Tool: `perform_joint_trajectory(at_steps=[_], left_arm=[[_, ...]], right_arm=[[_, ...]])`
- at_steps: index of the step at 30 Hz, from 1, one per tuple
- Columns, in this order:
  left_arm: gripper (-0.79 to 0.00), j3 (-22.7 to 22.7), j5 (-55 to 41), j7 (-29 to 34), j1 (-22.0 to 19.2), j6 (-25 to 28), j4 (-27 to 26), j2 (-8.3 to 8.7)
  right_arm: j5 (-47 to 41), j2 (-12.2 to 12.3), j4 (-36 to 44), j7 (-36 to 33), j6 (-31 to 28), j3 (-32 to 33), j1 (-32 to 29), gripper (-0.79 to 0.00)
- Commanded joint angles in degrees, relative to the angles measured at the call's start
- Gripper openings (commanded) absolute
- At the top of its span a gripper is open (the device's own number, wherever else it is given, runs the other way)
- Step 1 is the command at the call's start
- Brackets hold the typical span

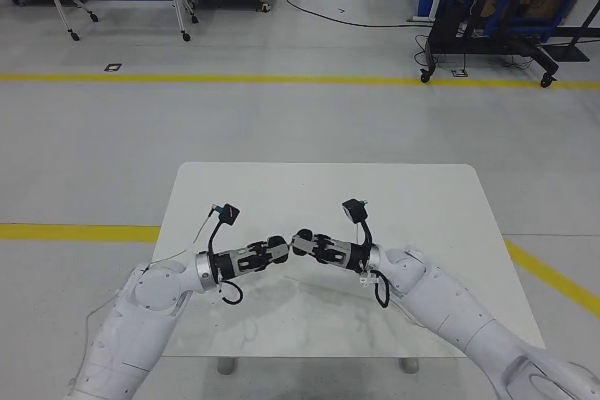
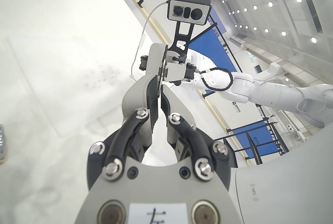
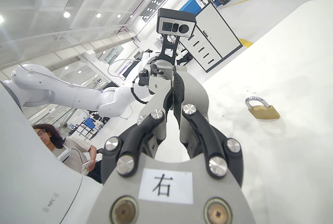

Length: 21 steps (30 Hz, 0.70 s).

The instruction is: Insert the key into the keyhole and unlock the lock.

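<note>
Lock (image 3: pixel 262 108) lies flat on the table (image 3: pixel 286 157), clear of the left hand (image 2: pixel 159 84) and right hand (image 3: pixel 174 82), both clenched; best open one first, then grip squarely

The padlock (image 3: pixel 263 111) is showing a brass-coloured body and glossy metal shackle. The table (image 3: pixel 286 66) is looking smooth, matt.

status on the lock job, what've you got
Left gripper and right gripper shut, tips close together above the table. Padlock lying on it, apart from both. Cannot tell if either holds a key. Nothing blocking it.
</note>
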<state>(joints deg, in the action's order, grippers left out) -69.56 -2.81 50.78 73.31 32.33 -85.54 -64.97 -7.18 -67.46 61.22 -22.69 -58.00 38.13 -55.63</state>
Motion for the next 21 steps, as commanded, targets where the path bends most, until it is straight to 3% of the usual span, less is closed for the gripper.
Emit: perform_joint_trajectory(at_steps=[1,21], left_arm=[[-0.785,-0.16,-0.30,-0.21,-0.06,-0.06,0.07,0.08],[-0.785,-0.76,-2.31,-1.17,-0.26,0.35,0.48,0.78]], right_arm=[[-0.36,-0.16,-0.08,-0.76,0.00,0.44,-0.07,-0.785],[-8.78,-1.79,-0.27,-13.86,0.00,5.19,-2.04,-0.785]])
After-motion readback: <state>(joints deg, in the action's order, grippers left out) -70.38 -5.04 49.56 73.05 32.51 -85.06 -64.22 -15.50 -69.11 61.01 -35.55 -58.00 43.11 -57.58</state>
